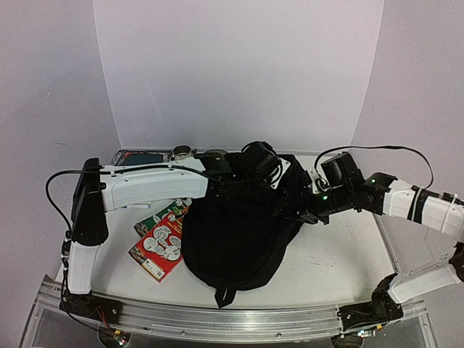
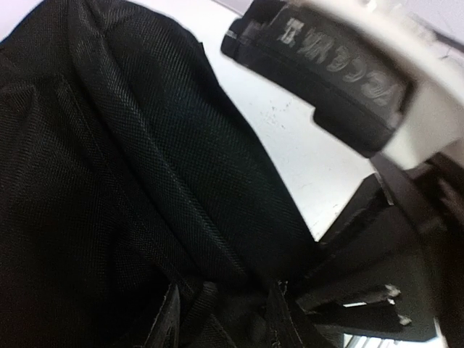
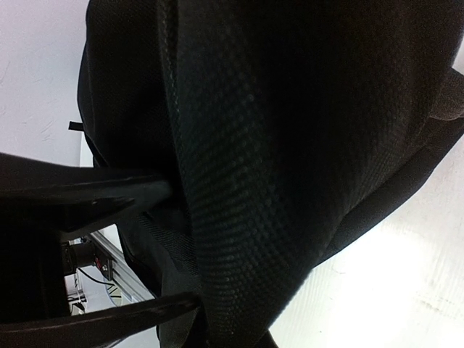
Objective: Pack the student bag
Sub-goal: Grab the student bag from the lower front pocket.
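between right gripper [image 3: 183,244] fingertips, found a fold of the student bag [image 1: 232,239], jaws spread, not clamped. located bag mid-table [image 1: 348,254]. couldn't tell left gripper [image 2: 226,319] state, buried in fabric. probably needed a full clamp on that fold before pulling.

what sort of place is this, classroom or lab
Probably a robot lab bench, not a classroom: white panels box in the table, two arms sit bolted to a metal rail, a backpack lies between them.
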Robot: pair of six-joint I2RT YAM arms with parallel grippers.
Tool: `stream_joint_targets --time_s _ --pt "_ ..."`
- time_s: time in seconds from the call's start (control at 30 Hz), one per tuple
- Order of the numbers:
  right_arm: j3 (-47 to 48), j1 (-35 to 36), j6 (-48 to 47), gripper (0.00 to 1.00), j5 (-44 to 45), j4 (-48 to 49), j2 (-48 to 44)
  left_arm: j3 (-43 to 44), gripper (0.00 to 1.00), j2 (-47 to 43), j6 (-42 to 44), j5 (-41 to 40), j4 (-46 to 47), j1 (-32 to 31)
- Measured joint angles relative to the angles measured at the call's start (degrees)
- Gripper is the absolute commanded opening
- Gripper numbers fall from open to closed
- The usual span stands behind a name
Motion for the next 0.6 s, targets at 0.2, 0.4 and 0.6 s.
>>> stream_joint_targets --time_s 0.2,0.4,0.6 --pt "0.8 0.4 -0.3 0.00 0.3 -0.1 0.5 0.0 0.29 0.4 0.2 -2.9 0.0 0.0" --pt "0.9 0.5 -0.7 0.00 0.5 -0.2 0.6 0.0 0.01 0.4 0.1 -5.3 -0.1 0.0" --pt "0.9 0.8 -1.1 0.00 2.0 -1.1 0.6 -0.1 0.00 0.2 -0.2 -7.2 -0.1 0.0"
